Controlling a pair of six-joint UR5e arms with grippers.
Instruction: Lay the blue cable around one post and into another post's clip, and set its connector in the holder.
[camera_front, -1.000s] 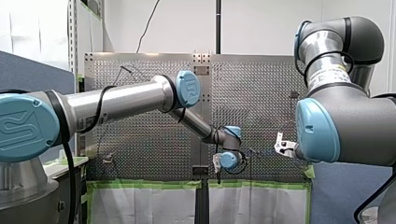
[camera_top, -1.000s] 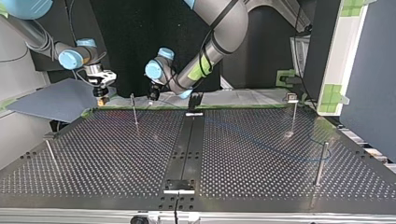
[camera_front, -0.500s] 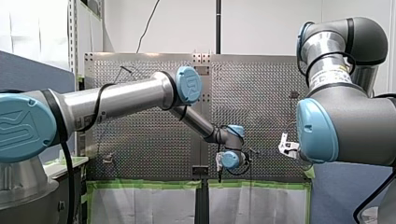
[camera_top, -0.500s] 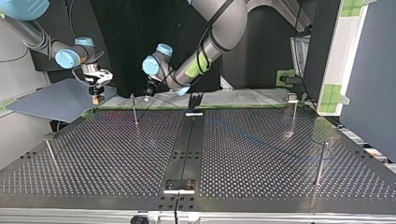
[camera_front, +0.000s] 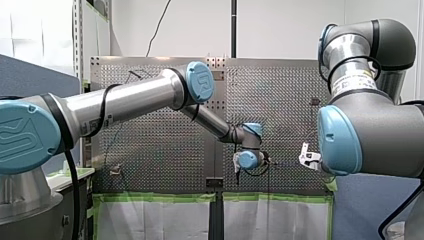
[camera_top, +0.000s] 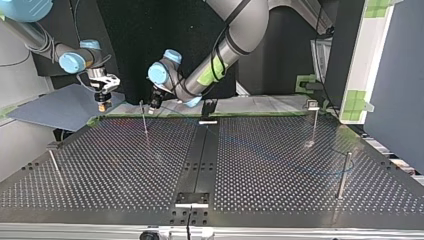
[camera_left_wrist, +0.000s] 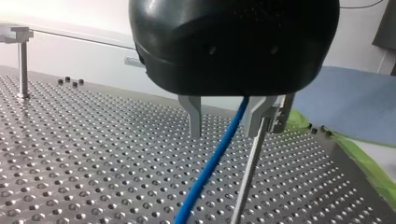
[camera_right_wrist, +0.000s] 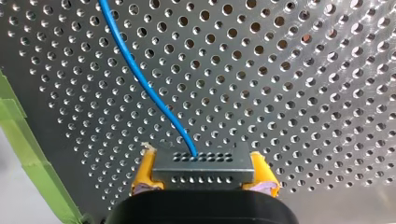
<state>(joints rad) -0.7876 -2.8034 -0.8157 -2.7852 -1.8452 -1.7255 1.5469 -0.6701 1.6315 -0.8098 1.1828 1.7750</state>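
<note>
The blue cable (camera_left_wrist: 212, 161) runs loosely between the metal fingers of my left gripper (camera_left_wrist: 226, 119), which is open. A thin post (camera_left_wrist: 247, 172) stands just beside one of those fingers. In the top view my left gripper (camera_top: 152, 102) hovers at the table's far edge, right next to that post (camera_top: 144, 119). My right gripper (camera_right_wrist: 204, 179) is shut, its yellow pads clamping the grey perforated connector (camera_right_wrist: 203, 164); the cable (camera_right_wrist: 140, 77) leaves the connector over the perforated table. That gripper (camera_top: 103, 103) hangs off the far corner at the top view's left.
More posts stand at the top view's right (camera_top: 314, 122) (camera_top: 343, 175) and left (camera_top: 54, 162). A black holder block (camera_top: 208, 111) sits at the far middle, another (camera_top: 191, 198) at the near middle. Green tape (camera_front: 270, 197) lines the table edge.
My left gripper has opened around the cable and shifted toward the top view's left, up to the post. My right gripper drifted slightly left with the connector, then stayed.
</note>
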